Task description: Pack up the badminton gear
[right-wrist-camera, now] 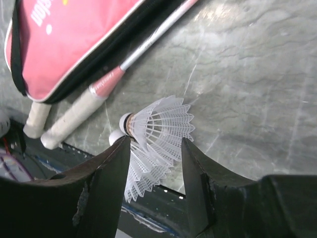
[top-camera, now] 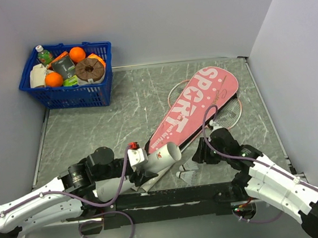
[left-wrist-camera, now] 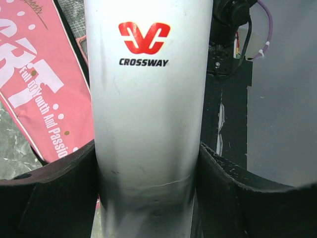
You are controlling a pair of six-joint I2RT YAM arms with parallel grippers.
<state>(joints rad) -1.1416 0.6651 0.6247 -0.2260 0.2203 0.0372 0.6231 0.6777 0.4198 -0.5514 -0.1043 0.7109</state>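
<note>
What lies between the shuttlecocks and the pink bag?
One racket, lying along the edge of the bag, its handle nearest the shuttlecocks. The right wrist view shows it best.

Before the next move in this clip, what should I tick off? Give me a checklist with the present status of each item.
1. Left pincer shut on white tube: ok.
2. Right pincer straddles a shuttlecock: ok.
3. Right grip firm on it: not yet.
4. Only one shuttlecock inside the right pincer: not ok, a second shuttlecock overlaps the first.
5. Tube mouth facing the shuttlecocks: cannot tell.
6. Rackets fully inside pink bag: not ok, both lie outside it.
</note>
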